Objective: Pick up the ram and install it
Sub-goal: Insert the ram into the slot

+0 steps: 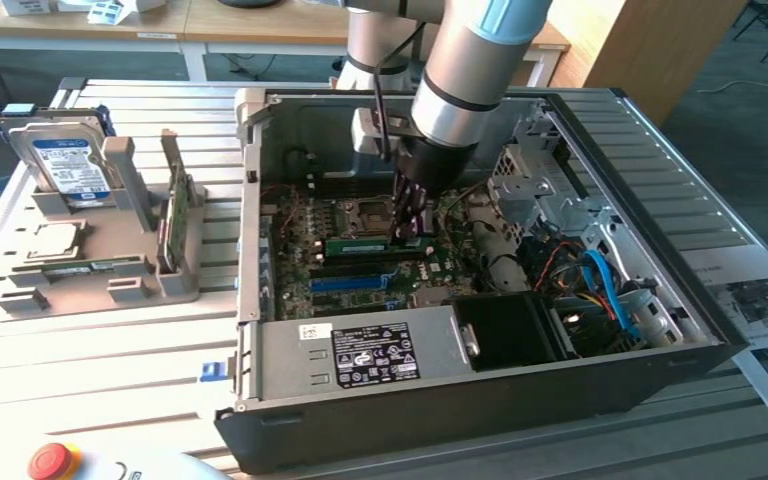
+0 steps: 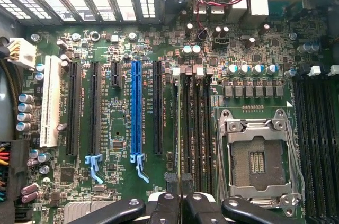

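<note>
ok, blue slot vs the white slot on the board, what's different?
Colour: the blue slot is bright blue, the white slot off-white.
Latch: the blue slot ends in a pale clip; the white slot shows none.
Place: the blue slot sits between black slots, the white slot ends the row beside capacitors.
Both are empty and run parallel.

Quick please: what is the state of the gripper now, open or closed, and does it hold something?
Gripper: closed, holding the ram low over the motherboard.
</note>
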